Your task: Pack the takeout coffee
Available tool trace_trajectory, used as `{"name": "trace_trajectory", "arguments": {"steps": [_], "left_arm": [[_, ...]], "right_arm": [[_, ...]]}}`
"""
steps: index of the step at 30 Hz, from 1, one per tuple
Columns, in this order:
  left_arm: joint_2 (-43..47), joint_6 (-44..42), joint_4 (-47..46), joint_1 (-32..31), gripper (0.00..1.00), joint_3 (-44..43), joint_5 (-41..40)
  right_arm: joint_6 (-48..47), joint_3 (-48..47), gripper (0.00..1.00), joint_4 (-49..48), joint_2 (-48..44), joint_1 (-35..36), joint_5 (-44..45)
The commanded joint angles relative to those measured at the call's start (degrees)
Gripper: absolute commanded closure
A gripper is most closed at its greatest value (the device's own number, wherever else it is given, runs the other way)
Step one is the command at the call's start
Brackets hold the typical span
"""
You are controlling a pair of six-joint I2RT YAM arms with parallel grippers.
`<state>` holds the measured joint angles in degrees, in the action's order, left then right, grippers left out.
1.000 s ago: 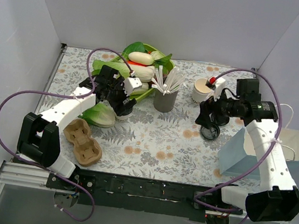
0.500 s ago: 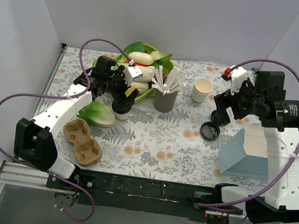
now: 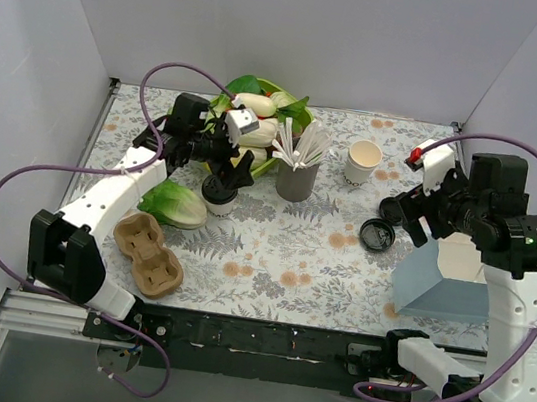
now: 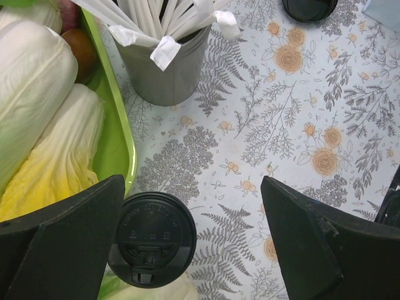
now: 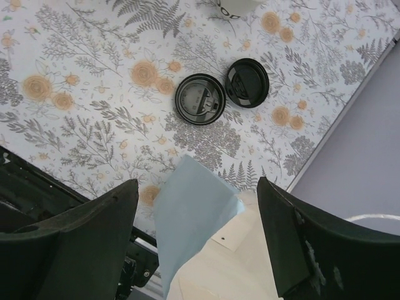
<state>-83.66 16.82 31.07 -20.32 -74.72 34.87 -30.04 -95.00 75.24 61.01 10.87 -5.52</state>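
Observation:
A cream-white paper cup with a black lid [image 3: 219, 192] stands by the green tray; the lid shows from above in the left wrist view [image 4: 153, 237]. My left gripper [image 3: 237, 161] hangs open just above it, the lid next to the left finger [image 4: 62, 244], nothing held. A second, open cream cup [image 3: 363, 160] stands at the back right. Two loose black lids [image 5: 200, 99] [image 5: 247, 82] lie near it. My right gripper [image 3: 411, 210] is open and empty, raised over the blue paper bag [image 5: 187, 212].
A grey metal cup of white straws [image 3: 296, 170] stands mid-table, also in the left wrist view [image 4: 165, 62]. A green tray [image 4: 115, 134] holds cabbages. A loose cabbage [image 3: 177, 206] and a brown pulp cup carrier [image 3: 147, 254] lie at the left. The bag [image 3: 439, 277] stands at the right.
My left gripper has lifted off the lidded cup, which stays on the table. My right arm has risen and swung right, away from the open cup and lids, over the bag.

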Motion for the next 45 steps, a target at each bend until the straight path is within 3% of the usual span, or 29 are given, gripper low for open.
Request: {"name": "trace_trajectory", "arguments": {"steps": [1, 7, 11, 16, 20, 23, 24, 27, 28, 32, 38, 45], "left_arm": [[4.1, -1.0, 7.5, 0.5, 0.10, -3.7, -4.1], [13.9, -11.4, 28.2, 0.8, 0.15, -2.1, -18.3], [16.8, -13.3, 41.1, 2.0, 0.16, -1.1, -26.4], [20.9, -15.9, 44.3, 2.3, 0.21, 2.1, -27.0], [20.5, -14.3, 48.0, 2.3, 0.24, 10.4, -30.7], [27.7, -26.3, 44.3, 2.3, 0.25, 14.8, -26.0], [29.2, -34.8, 43.5, 2.3, 0.25, 17.2, -24.7], [32.2, -46.2, 41.2, 2.3, 0.32, 19.3, -18.9], [32.0, -52.8, 41.2, 2.3, 0.31, 18.8, -17.2], [25.5, -63.5, 48.1, 2.4, 0.35, 13.0, -10.2], [16.5, -74.5, 48.0, 5.6, 0.38, 12.9, -13.1], [-1.2, -70.8, 45.8, 11.4, 0.41, -0.1, -5.4]], "right_arm": [[-1.1, 1.0, 0.17, -0.3, 1.0, -0.2, -7.2], [-2.7, 1.4, 0.18, -1.6, 6.2, -0.2, -14.7], [-2.6, 0.3, 0.18, -4.0, 11.0, 0.0, -19.1], [-2.4, -0.1, 0.18, -7.7, 16.2, 1.5, -24.2], [-3.1, -2.0, 0.18, -9.5, 18.6, 2.9, -25.5], [-2.7, -0.6, 0.18, -12.6, 18.5, 3.2, -25.9], [-2.4, 0.5, 0.18, -13.3, 18.4, 3.1, -26.1], [-1.7, 1.6, 0.18, -14.4, 18.7, 3.4, -27.6], [-1.5, 1.5, 0.18, -14.4, 18.8, 3.5, -27.9], [-1.5, 1.2, 0.18, -14.9, 18.4, 3.5, -26.6], [-0.3, 4.4, 0.18, -15.7, 16.2, 3.5, -26.2], [0.0, 9.9, 0.18, -15.9, 11.8, 3.5, -25.1]]}}
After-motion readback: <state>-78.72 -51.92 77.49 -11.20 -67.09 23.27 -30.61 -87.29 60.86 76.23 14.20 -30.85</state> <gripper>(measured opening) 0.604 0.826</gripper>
